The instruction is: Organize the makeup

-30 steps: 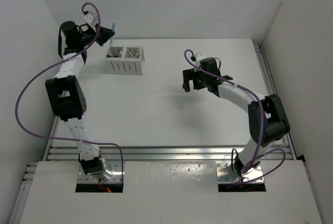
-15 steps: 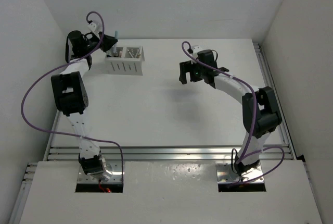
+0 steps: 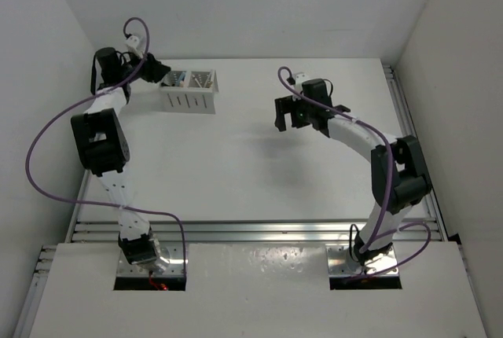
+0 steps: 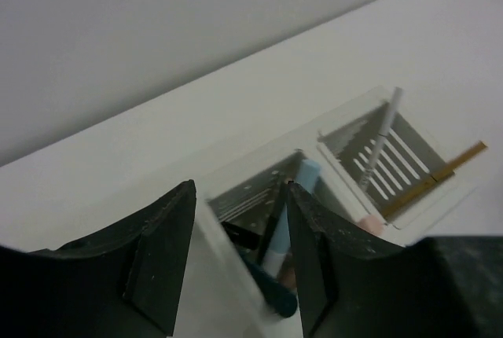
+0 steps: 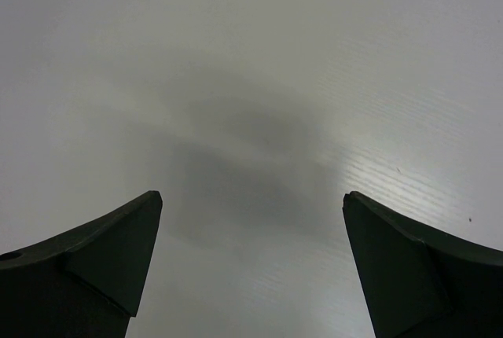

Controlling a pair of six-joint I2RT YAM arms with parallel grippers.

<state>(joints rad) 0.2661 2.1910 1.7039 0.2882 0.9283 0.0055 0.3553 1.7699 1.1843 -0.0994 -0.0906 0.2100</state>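
Two white-and-black arms stand over a white table [image 3: 259,173]. The left arm [image 3: 98,141] stretches along the left edge, its wrist bent over a white slotted box [image 3: 189,101] near the far left corner. The left gripper [image 4: 240,196] hangs there with jaws parted, gripping nothing. The right arm [image 3: 369,145] (elbow by the right edge) points the right gripper [image 5: 251,196], spread wide, down at mid-table. In the box, a pale blue stick [image 4: 287,224] stands tilted in one compartment. A thin white stick [image 4: 383,137] and a gold-ended stick [image 4: 440,177] lean in the other.
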